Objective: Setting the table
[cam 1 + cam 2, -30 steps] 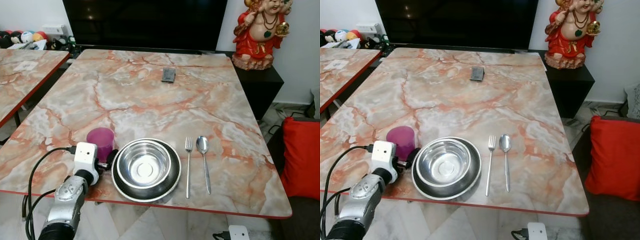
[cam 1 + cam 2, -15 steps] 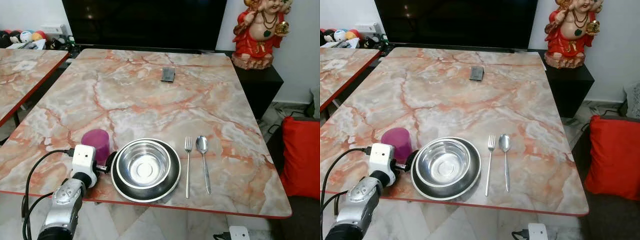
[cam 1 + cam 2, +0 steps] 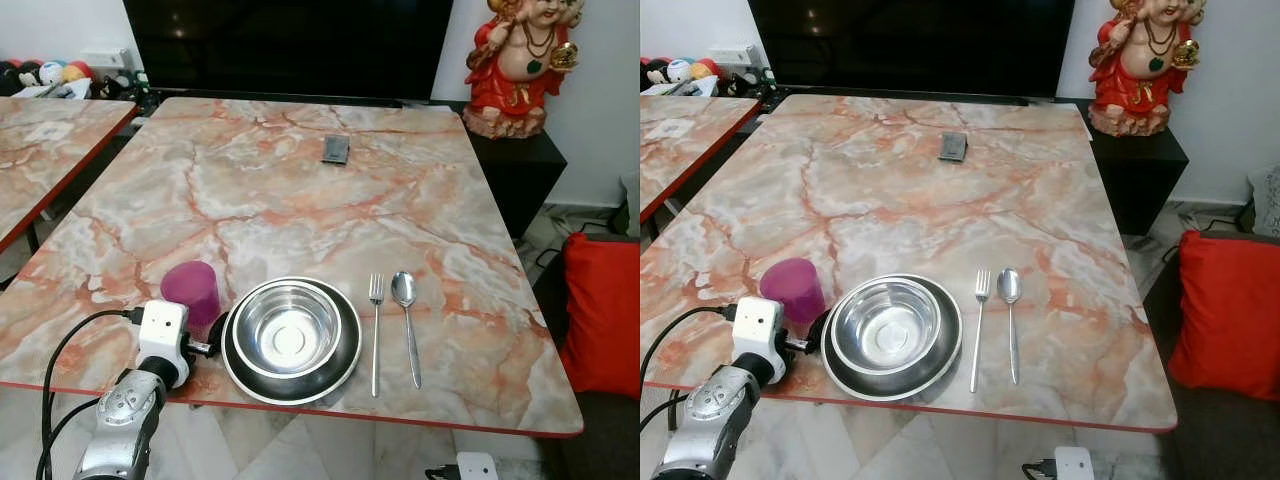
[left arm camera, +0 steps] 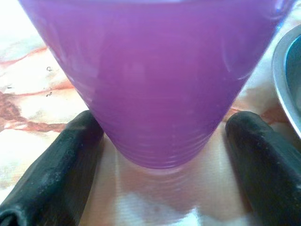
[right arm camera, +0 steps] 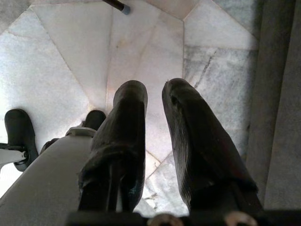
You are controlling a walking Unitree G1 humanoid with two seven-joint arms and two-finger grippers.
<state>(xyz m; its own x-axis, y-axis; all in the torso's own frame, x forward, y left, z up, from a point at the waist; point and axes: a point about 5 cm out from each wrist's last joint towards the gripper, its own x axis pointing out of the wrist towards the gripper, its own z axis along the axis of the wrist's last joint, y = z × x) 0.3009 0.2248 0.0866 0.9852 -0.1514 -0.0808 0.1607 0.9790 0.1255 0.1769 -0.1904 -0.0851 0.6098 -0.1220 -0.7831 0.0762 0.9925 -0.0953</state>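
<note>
Left hand (image 4: 162, 141) sat open at near table edge, fingers (image 4: 51, 165) either side of cup base, apart from it: judged release, not grip.
Table (image 3: 300, 190) carried one place setting near front edge.
Bowl (image 3: 290, 330) nested in plate (image 3: 345, 365), centre.
Cup (image 3: 191, 290) upright just left of plate.
Fork (image 3: 376, 330), spoon (image 3: 408, 325) side by side on right, ready for diner.
Right hand (image 5: 155, 146) hung idle over floor, fingers nearly together, empty.

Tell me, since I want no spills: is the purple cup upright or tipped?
Upright. The purple cup stands on its base on the table beside the steel bowl, between the left hand's open fingers.
</note>
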